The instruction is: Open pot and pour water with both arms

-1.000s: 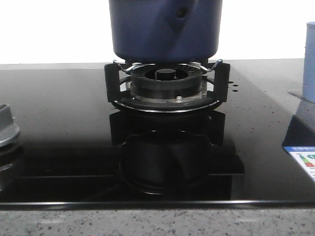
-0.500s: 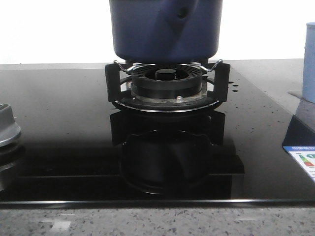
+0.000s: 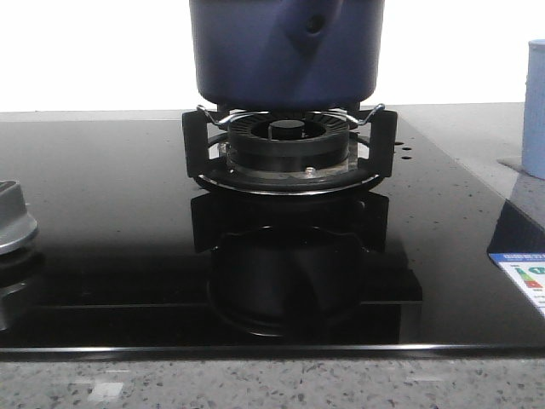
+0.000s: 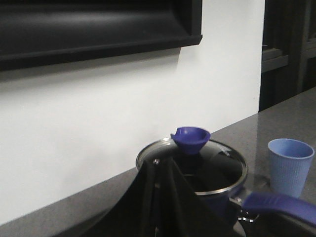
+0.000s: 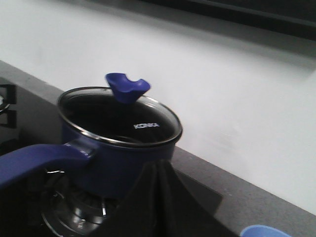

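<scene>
Front view shows the black glass hob (image 3: 102, 221) filling most of the frame, set into the speckled grey worktop (image 3: 281, 388) along the bottom edge. At top centre the pot (image 3: 285, 51), dark navy with straight sides, sits on the burner (image 3: 288, 149), its upper part cut off by the frame. My left wrist view has the pot low and right of centre, glass lid (image 4: 217, 165) on, a blue knob (image 4: 190, 139) on top and its blue handle (image 4: 279, 205) reaching to the lower right corner. My right wrist view shows the same pot left of centre, lid closed. A pale blue cup (image 4: 290, 165) stands on the worktop well to the right of the pot. Both of my jaws appear only as dark shapes at the bottom edge of each wrist view, clear of the pot; I cannot tell whether either is released or clenched.
</scene>
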You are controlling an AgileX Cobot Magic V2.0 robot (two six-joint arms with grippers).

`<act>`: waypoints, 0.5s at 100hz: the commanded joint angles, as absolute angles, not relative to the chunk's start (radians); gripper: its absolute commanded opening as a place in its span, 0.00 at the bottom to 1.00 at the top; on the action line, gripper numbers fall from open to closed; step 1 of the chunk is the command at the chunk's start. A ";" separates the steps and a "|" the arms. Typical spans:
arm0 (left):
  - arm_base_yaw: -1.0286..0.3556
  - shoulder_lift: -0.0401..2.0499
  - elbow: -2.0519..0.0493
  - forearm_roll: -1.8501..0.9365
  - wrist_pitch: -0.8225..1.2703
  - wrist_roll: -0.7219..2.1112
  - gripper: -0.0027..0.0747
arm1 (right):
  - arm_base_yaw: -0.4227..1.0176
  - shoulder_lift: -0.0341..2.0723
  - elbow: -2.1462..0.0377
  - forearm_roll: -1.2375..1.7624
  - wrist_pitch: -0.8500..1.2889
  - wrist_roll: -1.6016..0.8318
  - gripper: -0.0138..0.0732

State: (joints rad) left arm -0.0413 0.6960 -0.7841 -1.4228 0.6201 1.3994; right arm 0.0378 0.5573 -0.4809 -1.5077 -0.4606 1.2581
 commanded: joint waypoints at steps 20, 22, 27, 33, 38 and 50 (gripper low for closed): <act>-0.038 0.425 -0.473 -1.471 0.556 1.355 0.01 | 0.054 0.382 -0.456 -1.497 -0.426 1.267 0.09; -0.038 0.410 -0.457 -1.471 0.550 1.355 0.01 | 0.054 0.368 -0.454 -1.497 -0.417 1.267 0.09; -0.038 0.377 -0.426 -1.471 0.531 1.355 0.01 | 0.054 0.338 -0.452 -1.499 -0.404 1.267 0.09; -0.038 0.344 -0.398 -1.471 0.513 1.355 0.01 | 0.054 0.314 -0.452 -1.499 -0.388 1.267 0.09; -0.038 0.325 -0.388 -1.471 0.513 1.355 0.01 | 0.054 0.305 -0.452 -1.499 -0.382 1.267 0.09; -0.038 0.314 -0.380 -1.471 0.515 1.355 0.01 | 0.054 0.305 -0.452 -1.499 -0.382 1.267 0.09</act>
